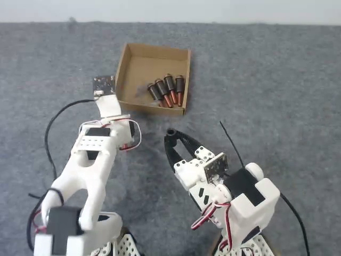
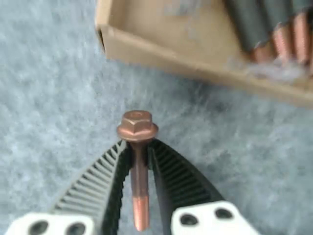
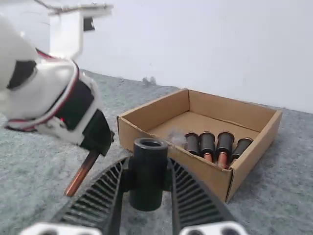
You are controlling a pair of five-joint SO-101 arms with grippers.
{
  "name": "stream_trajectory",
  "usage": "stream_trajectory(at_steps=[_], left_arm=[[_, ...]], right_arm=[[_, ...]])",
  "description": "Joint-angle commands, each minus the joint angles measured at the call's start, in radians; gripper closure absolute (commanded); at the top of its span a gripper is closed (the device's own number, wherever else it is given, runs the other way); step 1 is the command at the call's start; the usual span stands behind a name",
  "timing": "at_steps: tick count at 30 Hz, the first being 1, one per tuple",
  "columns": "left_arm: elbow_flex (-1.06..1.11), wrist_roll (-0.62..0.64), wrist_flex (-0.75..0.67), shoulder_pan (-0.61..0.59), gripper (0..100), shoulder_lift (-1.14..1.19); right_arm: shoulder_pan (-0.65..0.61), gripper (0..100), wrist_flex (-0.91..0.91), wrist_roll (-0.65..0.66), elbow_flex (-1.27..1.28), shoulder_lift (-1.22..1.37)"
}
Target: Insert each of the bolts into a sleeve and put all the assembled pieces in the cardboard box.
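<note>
My left pincer (image 2: 139, 147) clamps the bolt (image 2: 137, 126) just under its head. My right pincer (image 3: 148, 165) grips the sleeve (image 3: 148, 182) mid-body, bore upward. Both pieces look rigid, light and probably slippery, so firm grips suit. The box (image 3: 210, 176) lies just beyond both pincers.

Seen from above, the white left arm (image 1: 88, 165) is extended from 7 o'clock toward 12 o'clock. The left gripper (image 2: 138, 147) is closed, its black ribbed jaws clamped on the shank of a copper-coloured hex-head bolt (image 2: 137, 126), whose head is carried just past the fingertips. The white right arm (image 1: 242, 200) is angled from 5 o'clock toward 11 o'clock. The right gripper (image 1: 171, 134) is closed around a black cylindrical sleeve (image 3: 148, 171), which is held upright between its jaws.
</note>
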Motion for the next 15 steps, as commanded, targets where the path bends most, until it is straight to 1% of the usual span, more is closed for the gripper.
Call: stream_trajectory(at_steps=[1,7,15], left_arm=[[-0.036,-0.008,-0.025,0.011,99,-0.157],[0.002,-0.008,-0.026,0.072,99,-0.353],[0.087,-0.008,-0.028,0.157,99,-0.540]], right_arm=[[-0.007,99.2,0.002,-0.006,0.021,-0.002],[-0.007,99.2,0.004,-0.006,0.021,-0.002],[-0.002,99.2,0.004,-0.006,0.021,-0.002]])
